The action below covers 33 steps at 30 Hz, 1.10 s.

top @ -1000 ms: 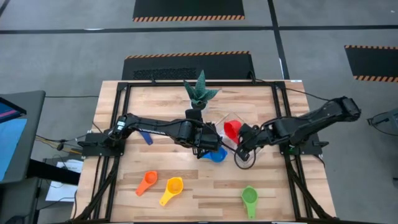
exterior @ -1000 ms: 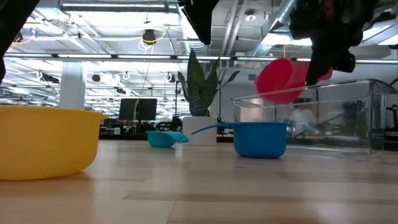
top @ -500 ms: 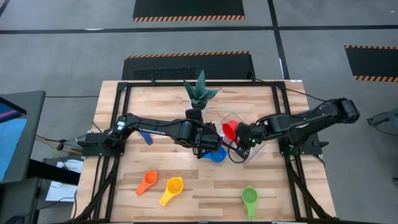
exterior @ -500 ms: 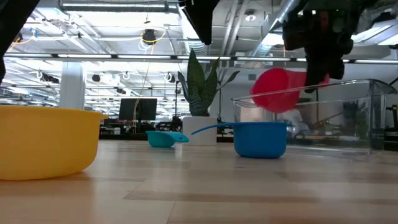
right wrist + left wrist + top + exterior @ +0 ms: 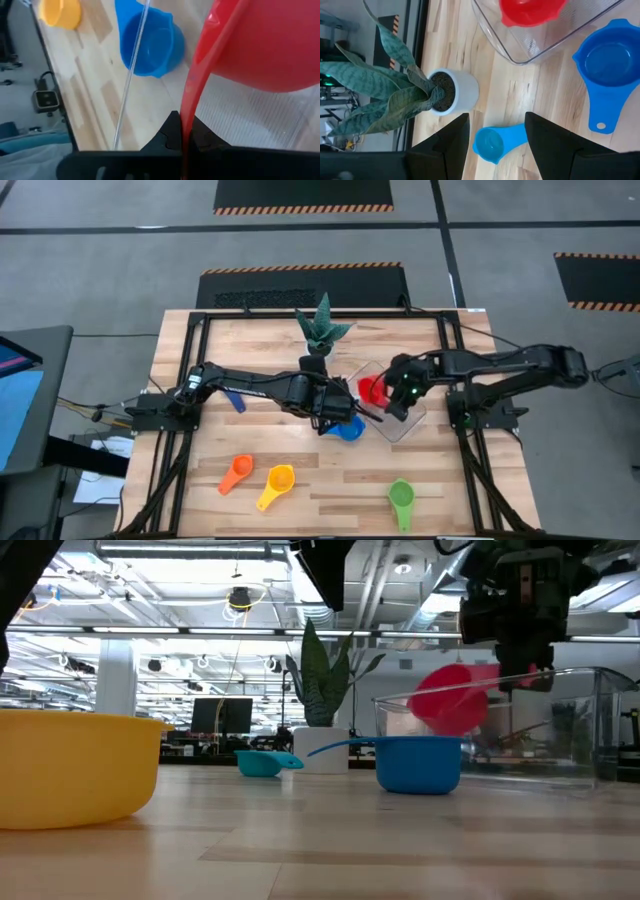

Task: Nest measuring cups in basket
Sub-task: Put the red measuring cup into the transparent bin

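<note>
- Since one second ago the right gripper has lowered the red cup a little over the basket; the cup now hangs low inside the basket's left end, so I judge that the first cup is close to being set down.
- The left gripper has not moved; its fingers stand open and empty above the middle of the table, near the basket's left side.
- Left to right on the table: the dark blue cup lies near the left edge; the orange cup and the yellow cup lie near the front edge; the light blue cup and the blue cup lie in the middle; the green cup lies at the front right.
- The right gripper's fingers are closed on the flat red handle, and the bowl tilts.
- The cups are smooth, round, shiny plastic; the basket is clear with rounded corners; the table is pale wood planks.
- A white plant pot stands near the back edge.
</note>
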Each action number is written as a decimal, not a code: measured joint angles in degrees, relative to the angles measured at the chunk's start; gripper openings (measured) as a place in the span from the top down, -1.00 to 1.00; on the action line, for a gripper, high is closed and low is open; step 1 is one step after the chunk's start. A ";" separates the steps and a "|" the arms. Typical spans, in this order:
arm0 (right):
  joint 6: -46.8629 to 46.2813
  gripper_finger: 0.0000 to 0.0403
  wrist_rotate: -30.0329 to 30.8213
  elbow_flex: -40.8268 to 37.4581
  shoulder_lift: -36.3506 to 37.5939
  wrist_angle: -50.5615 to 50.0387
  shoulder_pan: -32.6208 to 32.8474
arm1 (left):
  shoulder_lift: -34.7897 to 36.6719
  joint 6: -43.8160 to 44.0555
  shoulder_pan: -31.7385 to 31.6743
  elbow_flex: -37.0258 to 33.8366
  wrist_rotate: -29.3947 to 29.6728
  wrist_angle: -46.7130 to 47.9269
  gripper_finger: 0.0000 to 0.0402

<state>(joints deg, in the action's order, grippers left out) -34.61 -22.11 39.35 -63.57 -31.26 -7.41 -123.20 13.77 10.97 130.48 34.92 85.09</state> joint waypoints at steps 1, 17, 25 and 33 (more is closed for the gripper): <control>0.44 0.98 -1.63 0.00 0.01 0.07 -0.84 | 0.00 -0.30 -0.03 0.00 0.00 -0.32 0.08; 11.09 0.98 -16.91 -0.04 -5.37 -2.87 -11.29 | -0.02 -0.64 -0.10 0.00 0.03 -2.31 0.08; 12.89 0.98 -21.18 -0.65 -8.97 -2.68 -11.86 | -0.02 -1.10 -0.10 0.00 0.03 -2.41 0.08; 13.74 0.95 -22.51 -0.76 -11.69 -1.75 -11.80 | -0.02 -2.06 -0.12 0.00 0.04 -2.70 0.08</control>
<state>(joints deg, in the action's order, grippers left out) -20.87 -44.61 38.59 -75.25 -33.01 -19.20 -123.22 11.70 10.85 130.48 34.96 82.39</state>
